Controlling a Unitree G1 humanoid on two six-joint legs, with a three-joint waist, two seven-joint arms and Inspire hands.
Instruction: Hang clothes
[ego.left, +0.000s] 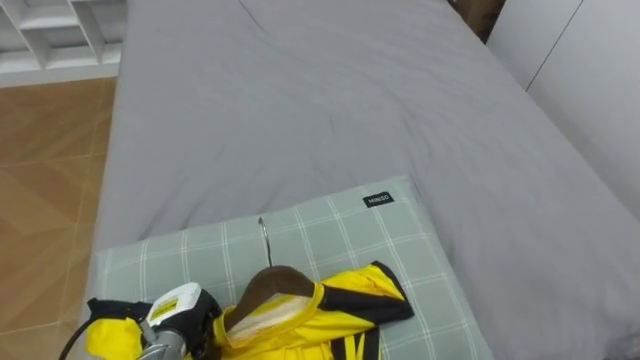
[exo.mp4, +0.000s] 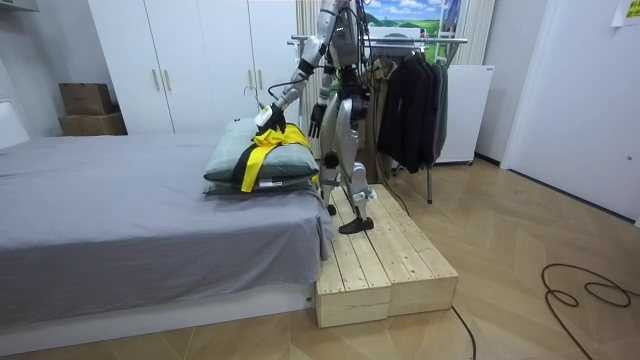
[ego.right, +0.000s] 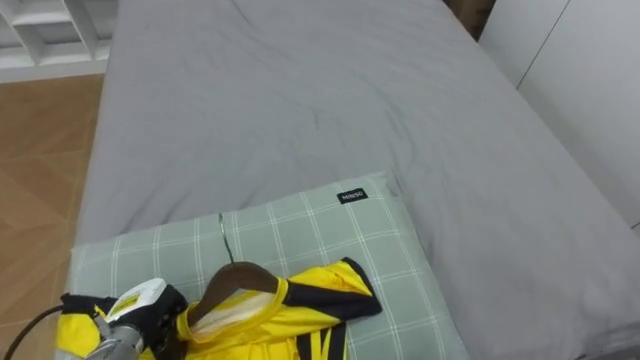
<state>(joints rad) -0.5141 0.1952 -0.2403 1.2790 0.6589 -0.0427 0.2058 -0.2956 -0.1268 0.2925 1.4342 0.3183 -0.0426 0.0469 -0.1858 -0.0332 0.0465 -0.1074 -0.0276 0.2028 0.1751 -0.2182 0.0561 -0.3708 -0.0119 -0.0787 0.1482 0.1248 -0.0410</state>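
Note:
A yellow garment with black trim (ego.left: 325, 312) lies on a green checked pillow (ego.left: 340, 235) at the near end of the bed. Inside its collar sits a brown wooden hanger (ego.left: 272, 282), whose metal hook (ego.left: 264, 238) points up the pillow. My left hand (ego.left: 178, 312) comes in from the lower left and is curled on the garment's left shoulder. In the room view I stand on a wooden platform (exo.mp4: 385, 265) beside the bed, left arm stretched out to the garment (exo.mp4: 268, 145). My right hand (exo.mp4: 316, 120) hangs by my hip.
The grey bed (ego.left: 330, 100) stretches away ahead. Wood floor (ego.left: 45, 180) and a white shelf (ego.left: 50, 35) lie to its left. Behind me stands a clothes rack (exo.mp4: 410, 40) with dark clothes (exo.mp4: 410, 100). White wardrobes (exo.mp4: 200, 50) line the wall.

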